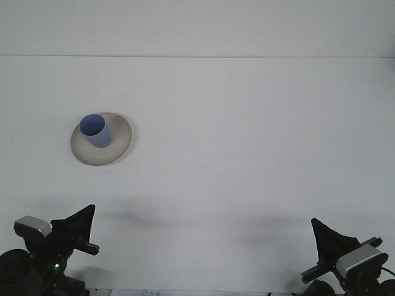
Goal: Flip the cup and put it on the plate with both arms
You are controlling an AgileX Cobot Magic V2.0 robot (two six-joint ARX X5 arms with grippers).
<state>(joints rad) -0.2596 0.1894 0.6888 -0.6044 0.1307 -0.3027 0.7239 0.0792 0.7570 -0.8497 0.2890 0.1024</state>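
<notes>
**Cup upright on the plate, both arms parked low**

The blue cup [95,130] stands mouth up on the pale plate [120,145], set at about the plate's centre. Its open rim faces the camera and its base rests on the plate's surface, which is the pose the task asks for: an upright cup, carried by the plate and not by the bench [247,123]. Nothing touches the cup, so it stands by its own weight alone.

The left claw [83,217] sits at the bottom left edge of the view, well apart from the plate and nearer the robot. Its two dark fingers appear pressed together into a single point, with no gap between them and nothing held. The right claw [326,235] sits at the bottom right edge, farther from the plate than the left one. Its fingers likewise read as one closed wedge, empty.

Both arms being low, near the robot's base and clear of the work, fits a rest pose: with the cup placed, there is no reason to hover near it and risk knocking it over. Judged from this layout, the task looks complete or all but complete, with no further handling plainly called for.
</notes>
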